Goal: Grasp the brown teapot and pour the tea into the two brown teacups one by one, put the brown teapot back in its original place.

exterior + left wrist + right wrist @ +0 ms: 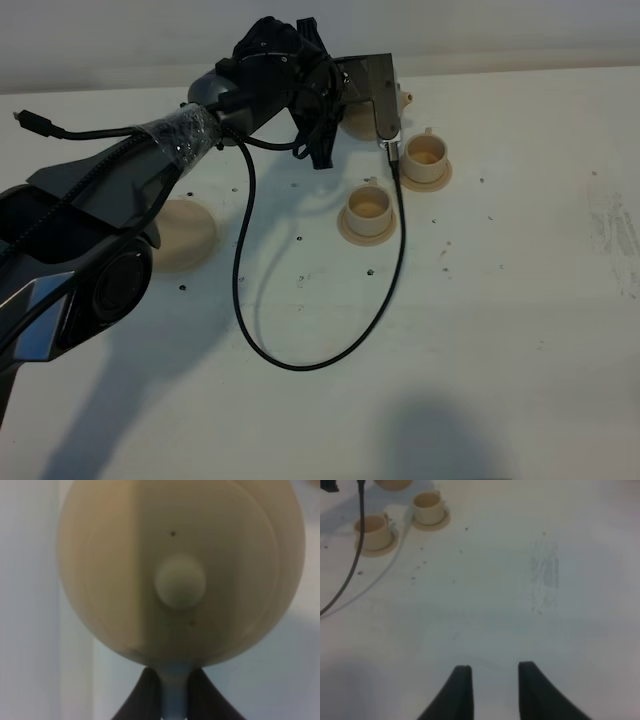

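The brown teapot [180, 565] fills the left wrist view from above, its lid knob in the middle. My left gripper [175, 672] is shut on its loop handle. In the high view the wrist hides most of the pot; only its spout [407, 97] shows, pointing right, just behind the far teacup [427, 151]. The near teacup [367, 204] stands on its saucer left of and in front of that one. The wide saucer [188, 235], the original place, lies bare at the left. My right gripper [492, 666] hovers over bare table with its fingers apart and nothing between them.
A black cable [300, 365] loops from the left wrist down across the middle of the table and passes close by the near cup. The left arm [110, 200] spans the left side. Grey scuff marks [615, 230] sit at the right.
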`<state>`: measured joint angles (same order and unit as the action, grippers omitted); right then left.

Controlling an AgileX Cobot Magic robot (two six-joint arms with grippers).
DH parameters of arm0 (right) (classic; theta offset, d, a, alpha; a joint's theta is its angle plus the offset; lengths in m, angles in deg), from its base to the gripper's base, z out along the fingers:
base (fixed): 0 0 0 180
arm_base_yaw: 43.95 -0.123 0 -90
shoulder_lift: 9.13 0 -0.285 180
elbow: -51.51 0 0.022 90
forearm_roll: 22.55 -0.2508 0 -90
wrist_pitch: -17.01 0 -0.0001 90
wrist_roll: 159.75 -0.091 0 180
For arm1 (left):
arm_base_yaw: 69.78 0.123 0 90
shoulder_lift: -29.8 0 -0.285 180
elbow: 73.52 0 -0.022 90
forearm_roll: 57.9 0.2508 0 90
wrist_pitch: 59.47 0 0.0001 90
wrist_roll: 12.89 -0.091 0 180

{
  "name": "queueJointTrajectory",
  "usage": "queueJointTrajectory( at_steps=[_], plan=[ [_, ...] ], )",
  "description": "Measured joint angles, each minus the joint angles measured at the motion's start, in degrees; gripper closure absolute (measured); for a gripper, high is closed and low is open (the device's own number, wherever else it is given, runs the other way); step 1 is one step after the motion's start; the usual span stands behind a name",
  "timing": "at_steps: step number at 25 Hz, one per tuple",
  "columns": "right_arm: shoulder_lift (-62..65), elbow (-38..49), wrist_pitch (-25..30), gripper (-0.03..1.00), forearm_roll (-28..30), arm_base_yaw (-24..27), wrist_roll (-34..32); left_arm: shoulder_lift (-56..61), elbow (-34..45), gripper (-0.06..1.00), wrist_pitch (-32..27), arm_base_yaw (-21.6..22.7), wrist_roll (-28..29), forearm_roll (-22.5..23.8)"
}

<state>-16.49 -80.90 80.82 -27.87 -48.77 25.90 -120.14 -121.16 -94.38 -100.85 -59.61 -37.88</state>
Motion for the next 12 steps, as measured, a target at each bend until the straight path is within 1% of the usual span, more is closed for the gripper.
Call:
queueJointTrajectory(
  at_steps=[2, 6, 12],
  plan=[
    [0.0, 0.0, 0.0, 0.75, 0.0, 0.0, 0.0, -0.51, 0.0, 0.85, 0.65, 0.0, -0.14, 2.07],
    [0.0, 0.0, 0.0, 0.75, 0.0, 0.0, 0.0, -1.28, 0.0, 0.85, 0.95, -0.3, -2.29, 5.39],
    [0.0, 0.0, 0.0, 0.75, 0.0, 0.0, 0.0, -1.46, 0.0, 0.85, 3.38, -0.88, -4.39, 6.44]
  ],
)
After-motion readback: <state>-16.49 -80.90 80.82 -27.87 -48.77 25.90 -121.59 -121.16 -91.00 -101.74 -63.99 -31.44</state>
